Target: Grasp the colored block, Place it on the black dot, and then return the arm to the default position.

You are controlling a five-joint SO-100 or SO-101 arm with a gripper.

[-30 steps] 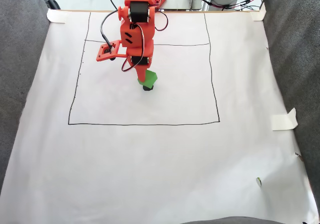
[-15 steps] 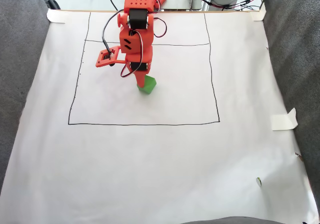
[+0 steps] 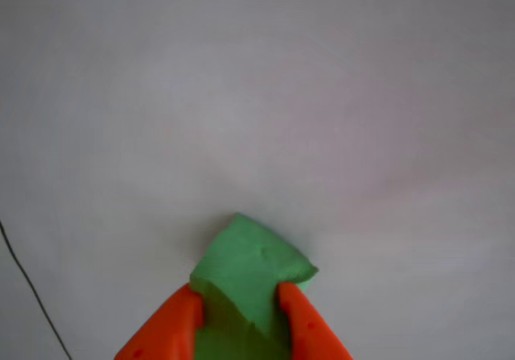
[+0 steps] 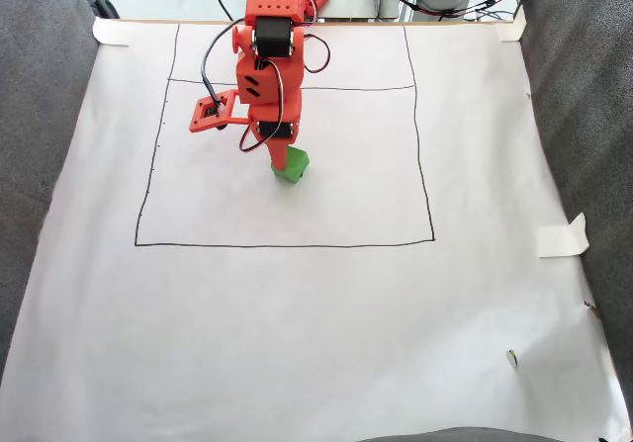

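Block (image 3: pixel 251 273) being held between closed-in gripper (image 3: pixel 241 316) fingers, corner projecting forward; dot is being hidden beneath.

This looks like a makeshift hobby or lab test bench. A large white paper sheet (image 4: pixel 316 313) is fixed with masking tape (image 4: pixel 562 236) over grey fabric (image 4: pixel 584 106), a hand-drawn black rectangle (image 4: pixel 287 244) marks the workspace, and loose cables (image 4: pixel 465 9) lie at the far edge.
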